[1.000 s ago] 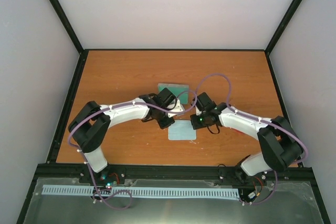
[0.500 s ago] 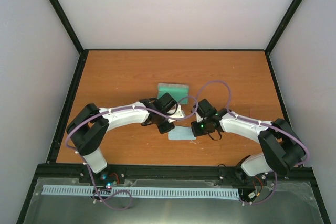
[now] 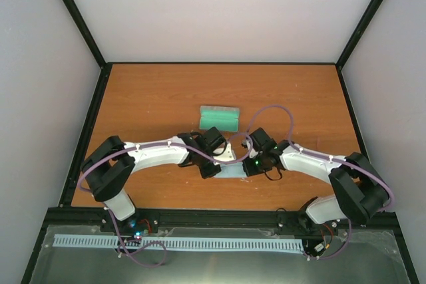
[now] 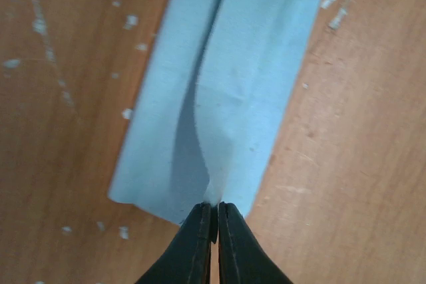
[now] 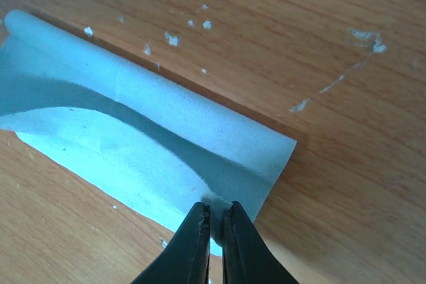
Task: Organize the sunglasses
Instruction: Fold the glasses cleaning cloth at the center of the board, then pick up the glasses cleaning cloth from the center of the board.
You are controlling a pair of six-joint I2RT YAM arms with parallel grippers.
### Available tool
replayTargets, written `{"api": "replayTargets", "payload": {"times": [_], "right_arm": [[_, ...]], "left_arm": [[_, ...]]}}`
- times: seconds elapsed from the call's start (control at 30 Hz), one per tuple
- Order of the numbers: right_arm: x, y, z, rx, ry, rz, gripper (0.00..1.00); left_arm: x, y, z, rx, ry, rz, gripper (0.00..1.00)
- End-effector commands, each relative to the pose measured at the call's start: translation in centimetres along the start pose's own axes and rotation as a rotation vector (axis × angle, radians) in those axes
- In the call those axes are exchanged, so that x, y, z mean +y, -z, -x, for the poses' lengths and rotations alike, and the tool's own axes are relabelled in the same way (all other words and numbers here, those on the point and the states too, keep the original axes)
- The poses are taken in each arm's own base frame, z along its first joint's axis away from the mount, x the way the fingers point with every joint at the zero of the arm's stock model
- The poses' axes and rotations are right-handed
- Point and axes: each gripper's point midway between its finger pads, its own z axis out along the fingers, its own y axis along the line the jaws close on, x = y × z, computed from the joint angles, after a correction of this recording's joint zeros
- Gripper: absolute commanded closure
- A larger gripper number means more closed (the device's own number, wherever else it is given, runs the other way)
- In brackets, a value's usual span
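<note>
A pale blue cloth (image 3: 233,171) lies on the table between my two grippers, folded over on itself. My left gripper (image 4: 216,207) is just opening on one corner of the cloth (image 4: 233,84). My right gripper (image 5: 216,211) is just opening on another corner of the cloth (image 5: 133,138). In the top view the left gripper (image 3: 219,162) and the right gripper (image 3: 247,164) sit close together over the cloth. The grey case with teal-green lining (image 3: 219,119) lies open just beyond them. The sunglasses do not show in any view.
The wooden table (image 3: 146,98) is ringed by a black frame, with white walls behind and at the sides. Purple cables loop over both arms. White specks mark the wood near the cloth (image 5: 172,38).
Both grippers have moved toward the near edge, drawing the cloth's corners with them. The cloth is now folded over, and the case stands uncovered beyond the arms.
</note>
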Motion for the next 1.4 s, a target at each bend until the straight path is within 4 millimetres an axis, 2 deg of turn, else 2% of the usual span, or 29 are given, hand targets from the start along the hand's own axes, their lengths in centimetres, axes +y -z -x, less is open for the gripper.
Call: {"api": "replayTargets", "payload": {"times": [0.0,0.1,0.37,0.47,0.6,0.77,0.97,1.2,1.37], "right_arm": [[0.4,0.2,-0.5,-0.007,0.003,0.020,0.89],[0.4,0.4,-0.9,-0.006,-0.001,0.025,0.87],[0.2,1.0,-2.2,0.006,-0.010,0.030,0.86],[0.4,1.6,-2.3,-0.001,-0.012,0.037,0.78],[0.9,3.4,-2.0,-0.046,-0.008,0.052,0.54],[-0.2,5.0,-0.7,-0.118,-0.048,-0.030,0.53],[-0.8,2.9,0.8,-0.071,-0.045,-0.090,0.49],[-1.0,1.1,2.7,-0.042,-0.009,-0.133,0.47],[-1.2,0.5,2.4,0.001,0.019,-0.143,0.48]], "left_arm": [[-1.7,0.5,0.2,-0.020,-0.037,-0.022,0.90],[-1.5,0.5,0.2,-0.020,-0.038,-0.008,0.84],[-1.5,0.8,-0.1,-0.021,-0.036,-0.001,0.83],[-1.0,1.0,0.0,-0.029,-0.025,0.027,0.82],[-0.3,1.2,0.5,-0.042,-0.012,0.062,0.79],[1.1,1.5,1.5,-0.072,0.046,0.061,0.80],[3.6,1.9,1.9,-0.087,0.130,0.038,0.80],[3.9,2.1,1.7,-0.087,0.134,0.049,0.80],[3.9,2.1,1.4,-0.088,0.139,0.057,0.80]]}}
